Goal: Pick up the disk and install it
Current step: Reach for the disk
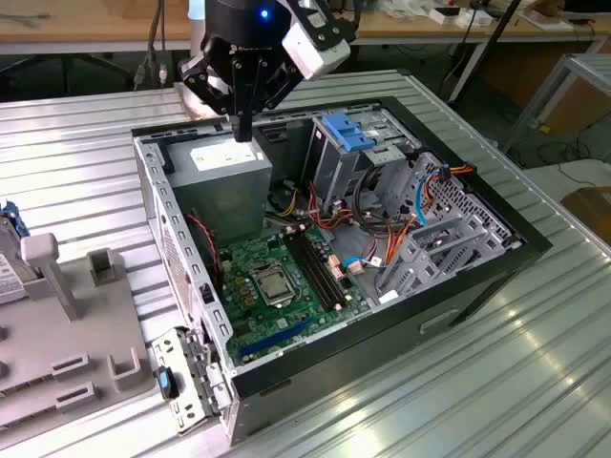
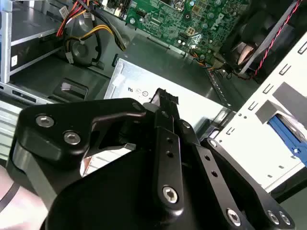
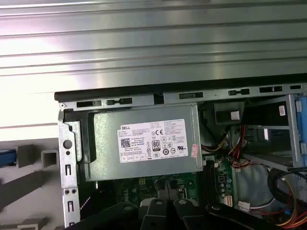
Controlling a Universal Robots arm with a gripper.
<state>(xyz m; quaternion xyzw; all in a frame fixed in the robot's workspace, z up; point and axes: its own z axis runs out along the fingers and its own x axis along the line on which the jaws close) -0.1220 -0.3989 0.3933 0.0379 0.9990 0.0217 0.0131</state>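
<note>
The disk (image 1: 6,260) is at the exterior view's far left edge, standing in a grey fixture (image 1: 67,329). Only a silvery labelled strip and a bit of blue rail show. My gripper (image 1: 243,130) hangs well to the right of it, over the open computer case (image 1: 477,277) and just above the grey power supply box (image 1: 224,170). Its fingers are shut together into one narrow tip with nothing between them. In the second wrist view the shut gripper (image 2: 165,98) points at the power supply's labelled top (image 2: 139,86). The first wrist view looks down on that box (image 3: 144,143).
Inside the case are a metal drive cage with a blue latch (image 1: 348,138), a green motherboard (image 1: 277,277) and bundles of coloured cables (image 1: 401,234). The case's side wall (image 1: 162,219) rises between my gripper and the fixture. A ribbed metal tabletop (image 1: 86,143) surrounds the case.
</note>
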